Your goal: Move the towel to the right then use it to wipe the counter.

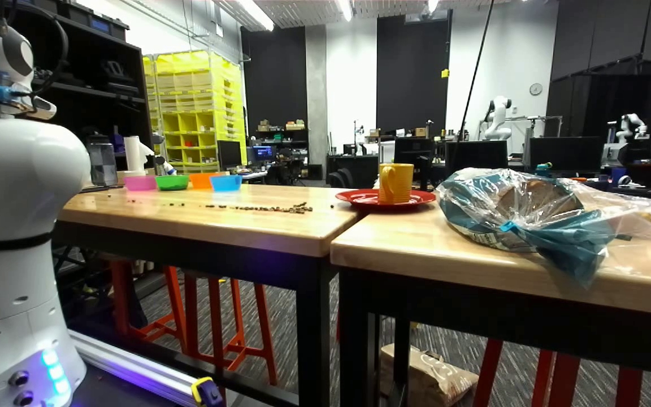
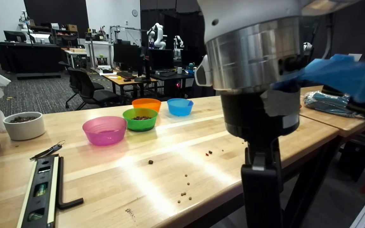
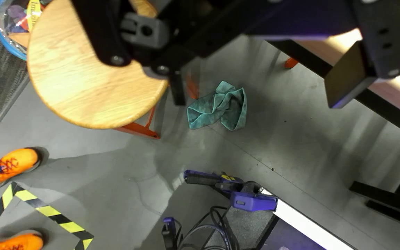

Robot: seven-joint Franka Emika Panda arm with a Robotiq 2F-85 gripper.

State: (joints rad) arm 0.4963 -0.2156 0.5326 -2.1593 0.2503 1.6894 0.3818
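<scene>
Towel (image 3: 222, 104) | teal, paler edging | crumpled, twisted | on floor (image 3: 290, 149)

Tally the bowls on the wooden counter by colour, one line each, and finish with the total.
Pink bowl: 1
Green bowl: 1
Orange bowl: 1
Blue bowl: 1
White bowl: 1
Total: 5 bowls
</scene>
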